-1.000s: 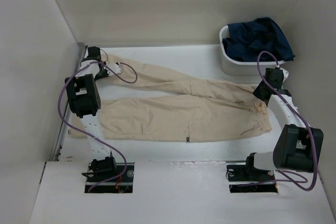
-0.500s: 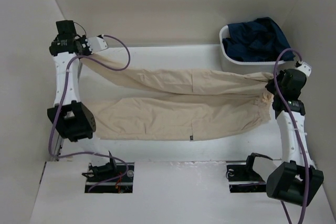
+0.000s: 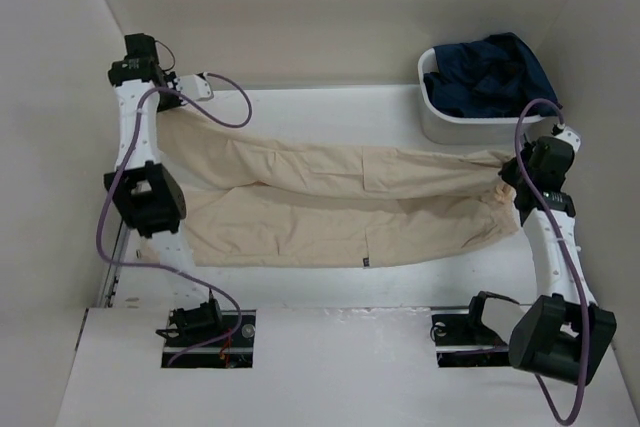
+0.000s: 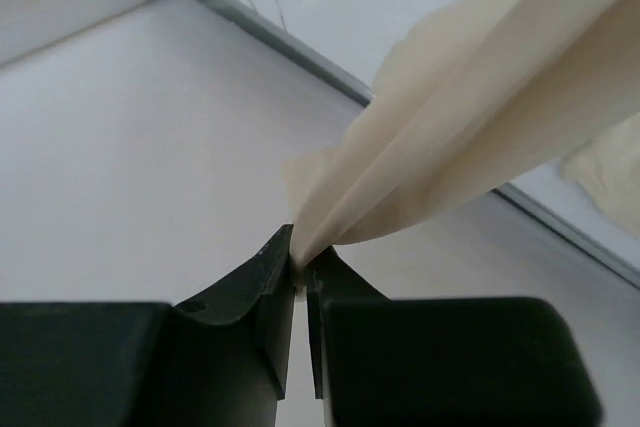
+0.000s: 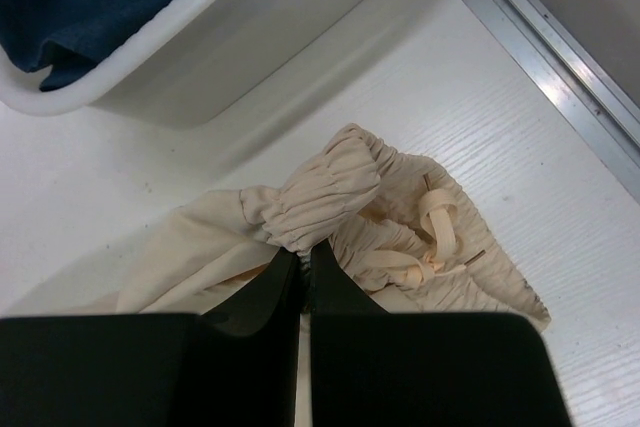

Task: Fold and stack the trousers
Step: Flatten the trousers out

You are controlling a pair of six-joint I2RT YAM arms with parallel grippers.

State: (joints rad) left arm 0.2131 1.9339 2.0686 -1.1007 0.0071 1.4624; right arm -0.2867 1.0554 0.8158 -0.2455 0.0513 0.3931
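Note:
Beige trousers (image 3: pixel 340 207) lie lengthwise across the white table, waist at the right, legs to the left. My left gripper (image 3: pixel 160 107) is shut on the far leg's hem (image 4: pixel 400 167) and holds it lifted at the table's back left corner. My right gripper (image 3: pixel 512 172) is shut on the elastic waistband (image 5: pixel 320 192) and holds it up at the right side; the drawstring (image 5: pixel 430 247) lies beside it. The far leg hangs stretched between the two grippers over the near leg, which lies flat.
A white bin (image 3: pixel 450 112) holding dark blue clothes (image 3: pixel 495 72) stands at the back right, just behind my right gripper; it also shows in the right wrist view (image 5: pixel 230 37). Walls enclose the table on the left, back and right.
Both arms rose and lifted the far leg and waistband off the table. The lifted leg has since moved nearer, over the near leg, and the left gripper shifted slightly right.

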